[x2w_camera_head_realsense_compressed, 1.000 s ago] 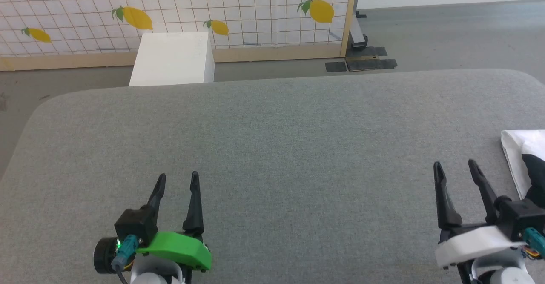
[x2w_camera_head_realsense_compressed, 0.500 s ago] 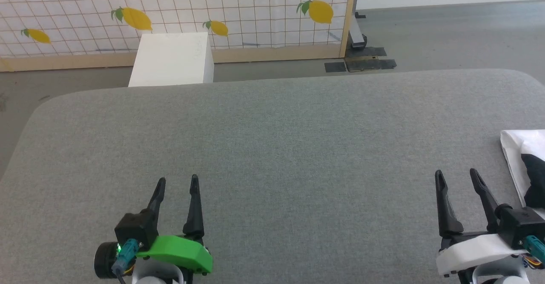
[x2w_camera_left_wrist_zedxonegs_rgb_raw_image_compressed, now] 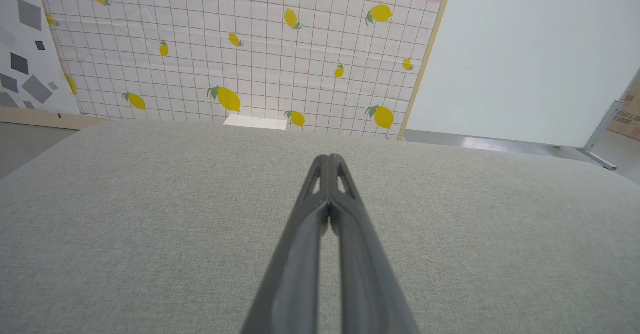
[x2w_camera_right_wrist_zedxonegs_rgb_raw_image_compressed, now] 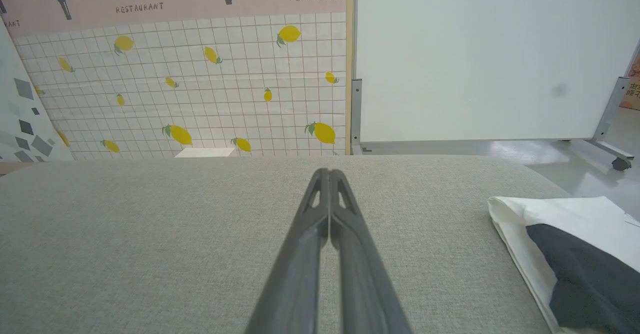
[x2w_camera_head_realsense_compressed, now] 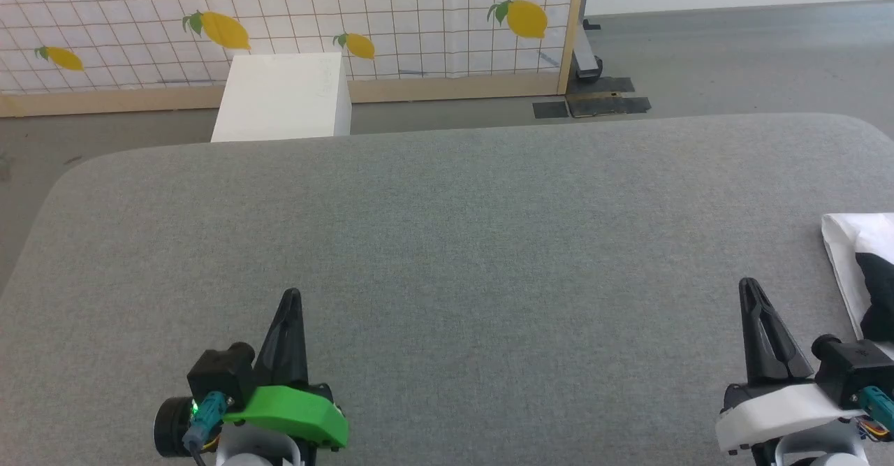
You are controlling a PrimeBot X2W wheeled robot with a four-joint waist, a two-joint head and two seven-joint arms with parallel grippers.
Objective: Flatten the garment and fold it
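The garment (x2w_camera_head_realsense_compressed: 848,249) lies folded at the right edge of the grey table (x2w_camera_head_realsense_compressed: 447,242), white with a black sleeve on top; the right wrist view shows the garment (x2w_camera_right_wrist_zedxonegs_rgb_raw_image_compressed: 560,224) at its lower right. My right gripper (x2w_camera_head_realsense_compressed: 751,287) hovers well above the table just left of the garment, shut with nothing in it, apart from the cloth. My left gripper (x2w_camera_head_realsense_compressed: 291,297) is at the near left of the table, shut and empty too. In each wrist view the left gripper (x2w_camera_left_wrist_zedxonegs_rgb_raw_image_compressed: 329,159) and right gripper (x2w_camera_right_wrist_zedxonegs_rgb_raw_image_compressed: 327,174) have their fingertips pressed together.
Beyond the table's far edge a white box (x2w_camera_head_realsense_compressed: 283,96) stands on the floor before a lemon-print screen (x2w_camera_head_realsense_compressed: 293,19). A metal stand foot (x2w_camera_head_realsense_compressed: 590,68) sits at the far right of the screen. A white panel (x2w_camera_right_wrist_zedxonegs_rgb_raw_image_compressed: 490,53) stands behind.
Both grippers have closed: their fingers stood apart in the earlier frames and now meet. The arms have hardly moved. The garment has not moved.
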